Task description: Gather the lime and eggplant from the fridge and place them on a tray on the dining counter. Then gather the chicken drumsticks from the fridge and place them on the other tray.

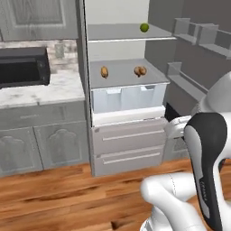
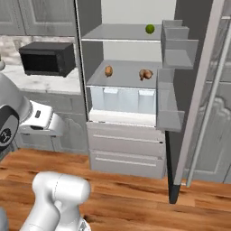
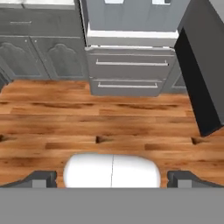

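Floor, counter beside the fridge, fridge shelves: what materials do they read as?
Brown plank floor: likely wood, with grain streaks, board seams and a slight sheen. Pale mottled counter: probably marble or similar stone, given the grey veining on white. Flat grey fridge shelves: uniform matte grey with no texture, so plastic or painted metal; cannot tell which.

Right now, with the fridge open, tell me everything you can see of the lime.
The lime is a small round green fruit with a smooth, slightly glossy skin, whole and uncut as far as the frames show. It sits on the fridge's upper shelf, a flat pale grey board, towards the shelf's right end. Nothing else lies on that shelf and nothing touches the lime but the shelf under it. The right base view shows it in the same spot, just left of the door bins.
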You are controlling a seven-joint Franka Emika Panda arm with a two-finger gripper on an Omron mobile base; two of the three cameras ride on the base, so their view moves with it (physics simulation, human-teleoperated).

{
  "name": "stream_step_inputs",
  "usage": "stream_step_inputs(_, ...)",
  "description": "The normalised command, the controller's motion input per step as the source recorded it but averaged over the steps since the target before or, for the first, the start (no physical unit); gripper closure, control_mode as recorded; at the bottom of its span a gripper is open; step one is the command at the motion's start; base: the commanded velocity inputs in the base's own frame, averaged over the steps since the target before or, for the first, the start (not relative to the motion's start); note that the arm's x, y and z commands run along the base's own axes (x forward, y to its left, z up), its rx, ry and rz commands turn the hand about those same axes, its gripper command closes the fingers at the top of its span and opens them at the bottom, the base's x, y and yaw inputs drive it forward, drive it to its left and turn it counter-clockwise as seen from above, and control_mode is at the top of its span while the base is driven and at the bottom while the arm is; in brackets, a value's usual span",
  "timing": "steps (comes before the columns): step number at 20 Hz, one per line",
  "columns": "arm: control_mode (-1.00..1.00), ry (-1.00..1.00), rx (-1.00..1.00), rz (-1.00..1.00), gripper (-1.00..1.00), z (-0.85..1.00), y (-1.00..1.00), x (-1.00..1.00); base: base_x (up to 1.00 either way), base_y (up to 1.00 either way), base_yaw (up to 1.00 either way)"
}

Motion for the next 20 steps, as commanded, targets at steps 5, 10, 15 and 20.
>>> stream_step_inputs(5, 1.00, 0.00, 0.00, 0.00, -1.00, 0.00, 0.00, 0.00, 0.70, 0.02, -0.12)
stream_step_inputs(10, 1.00, 0.00, 0.00, 0.00, -1.00, 0.00, 0.00, 0.00, 0.71, 0.00, -0.04)
stream_step_inputs(15, 1.00, 0.00, 0.00, 0.00, -1.00, 0.00, 0.00, 0.00, 0.67, -0.20, -0.03)
stream_step_inputs(20, 1.00, 0.00, 0.00, 0.00, -1.00, 0.00, 0.00, 0.00, 0.80, -0.21, 0.00)
